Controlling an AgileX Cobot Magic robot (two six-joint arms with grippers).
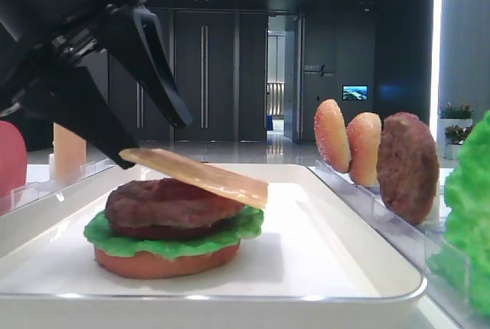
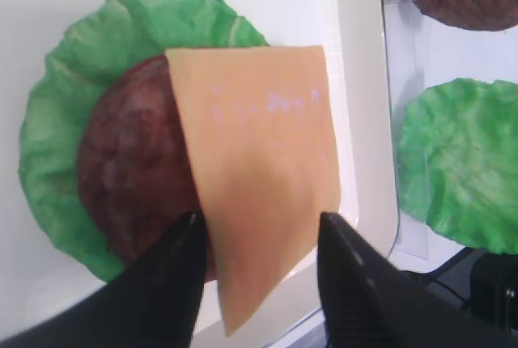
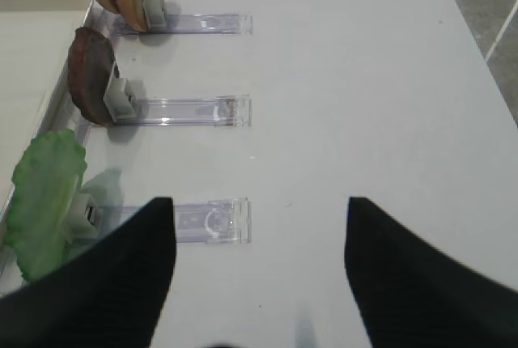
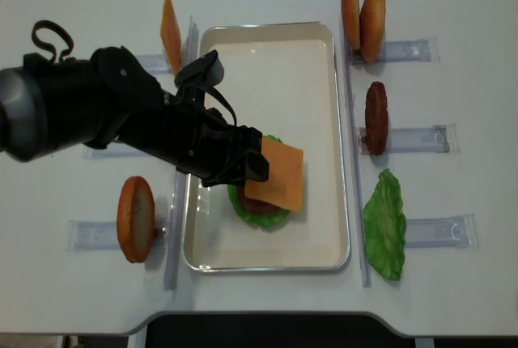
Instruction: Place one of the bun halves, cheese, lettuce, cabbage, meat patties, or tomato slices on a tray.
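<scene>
The cheese [image 1: 200,177] is seen lying tilted on the patty [image 1: 172,206], which sits on lettuce [image 1: 172,239] and a bun half [image 1: 164,263] in the tray [image 1: 337,268]. One cheese edge lies between the parted fingers of the left gripper [image 2: 257,279], which are not pressed against it. The right gripper [image 3: 259,271] is held wide, over bare table [image 3: 364,81].

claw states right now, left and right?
Left claw: jaws apart at the cheese, which rests tilted on the meat patty; grip or release cannot be told.
Right claw: open, empty, over bare table.
</scene>
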